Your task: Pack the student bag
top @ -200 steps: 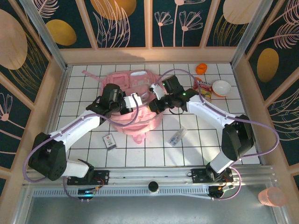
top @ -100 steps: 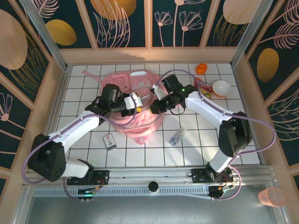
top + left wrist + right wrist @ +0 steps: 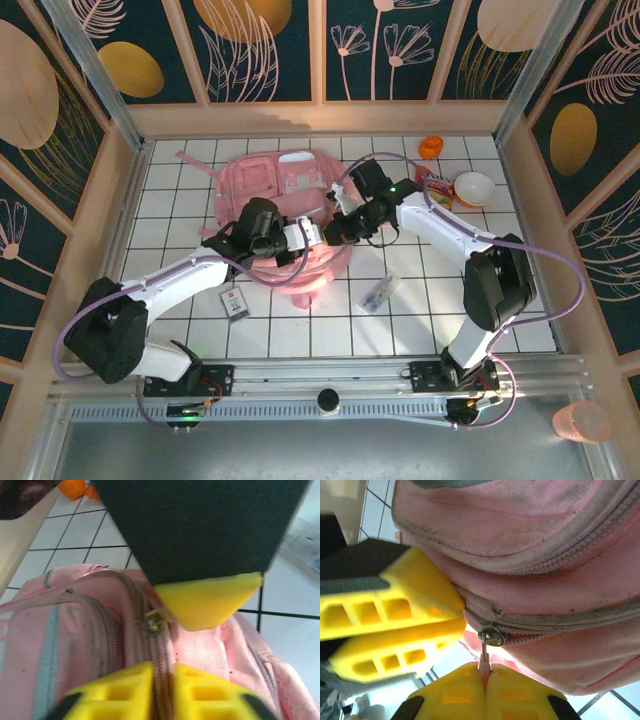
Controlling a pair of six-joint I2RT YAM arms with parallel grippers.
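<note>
Since a second ago my left pincer (image 3: 308, 238) has slid toward the frame's centre and clamps the zip seam (image 3: 159, 647) of the bag (image 3: 275, 180), bracing it. My right pincer (image 3: 485, 682) pinches the zip pull (image 3: 490, 635); the bag lies upper centre on the bench (image 3: 420, 320).

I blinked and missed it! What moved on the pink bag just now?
The left gripper slid right and nearer along the student bag, and now pinches its zip track. The right gripper stayed shut on the zip pull. The bowl and card stayed put.
</note>
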